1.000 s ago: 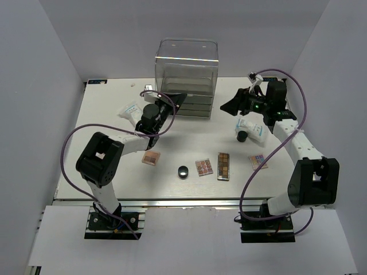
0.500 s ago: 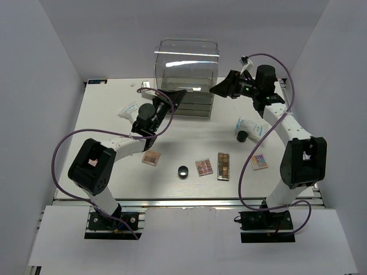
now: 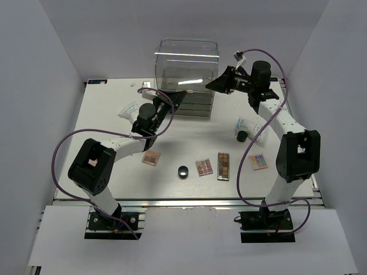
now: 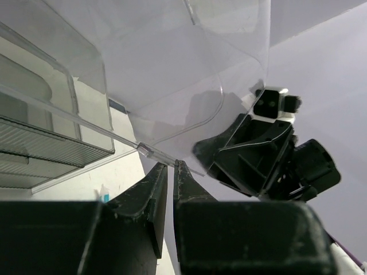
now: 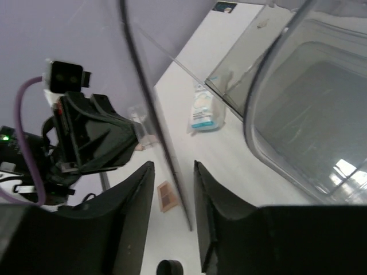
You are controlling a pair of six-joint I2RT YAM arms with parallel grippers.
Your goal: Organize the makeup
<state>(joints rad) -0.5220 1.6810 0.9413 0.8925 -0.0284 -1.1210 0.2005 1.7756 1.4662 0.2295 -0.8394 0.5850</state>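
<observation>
Drawer box (image 3: 186,77) back centre of desk (image 3: 103,172). Soft packet (image 3: 129,110) left of it, second packet (image 3: 252,127) right. Front row, left to right: left-end palette (image 3: 151,157), round pot (image 3: 183,171), square palette (image 3: 204,167), long narrow palette (image 3: 223,166), right-end palette (image 3: 258,161).

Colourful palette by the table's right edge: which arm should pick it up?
Right. The colourful palette lies beside the right arm; the left fingers are far off at the clear box.
</observation>
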